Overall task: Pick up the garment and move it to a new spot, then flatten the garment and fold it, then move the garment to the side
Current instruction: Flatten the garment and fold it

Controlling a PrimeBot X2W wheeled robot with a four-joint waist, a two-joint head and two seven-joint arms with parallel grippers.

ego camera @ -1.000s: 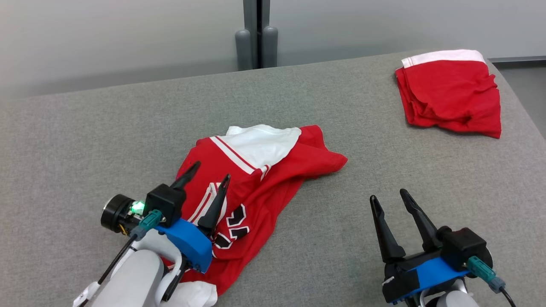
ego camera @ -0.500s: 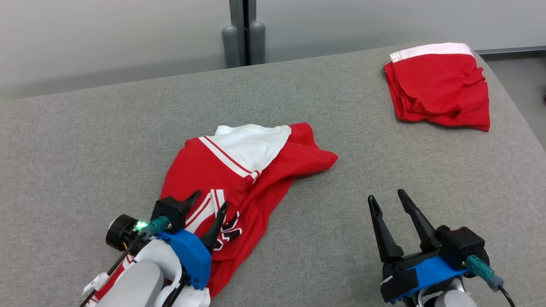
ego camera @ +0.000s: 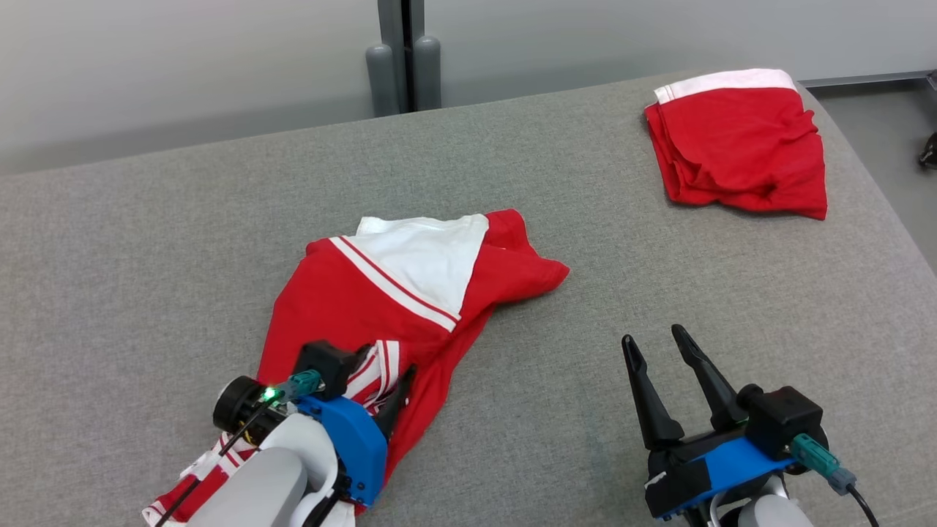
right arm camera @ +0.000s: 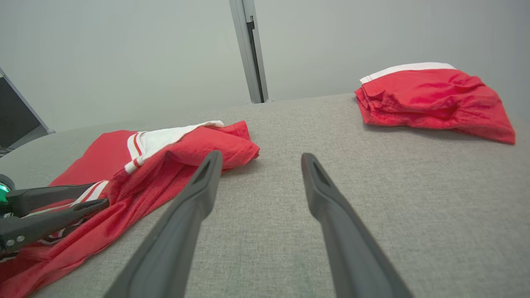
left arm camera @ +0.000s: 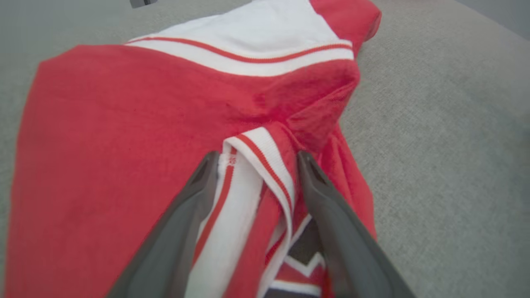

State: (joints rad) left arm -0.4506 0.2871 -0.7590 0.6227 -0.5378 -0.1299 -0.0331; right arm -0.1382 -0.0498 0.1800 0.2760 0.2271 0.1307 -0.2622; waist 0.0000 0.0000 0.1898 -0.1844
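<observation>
- Two grippers stand spread wide: the left gripper (left arm camera: 257,157) straddles a white-striped fold of the jersey (ego camera: 344,307) without pinching it, and the right gripper (ego camera: 653,337) holds nothing.
- Jersey lies crumpled under and ahead of the left fingers (left arm camera: 186,215).
- Far beyond the right tips sits a folded red garment (ego camera: 739,154).

You've got the garment (ego camera: 344,300) front-left on the tabletop (ego camera: 549,410), with the other folded piece (ego camera: 739,146) way back on the right.

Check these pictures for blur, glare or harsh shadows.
Head view: soft even light, crisp, no glare. Left wrist view: the jersey close up and slightly soft, the table beyond blurred. Right wrist view: sharp mid-scene, faint shadow under the folded red garment, the post leaning.
</observation>
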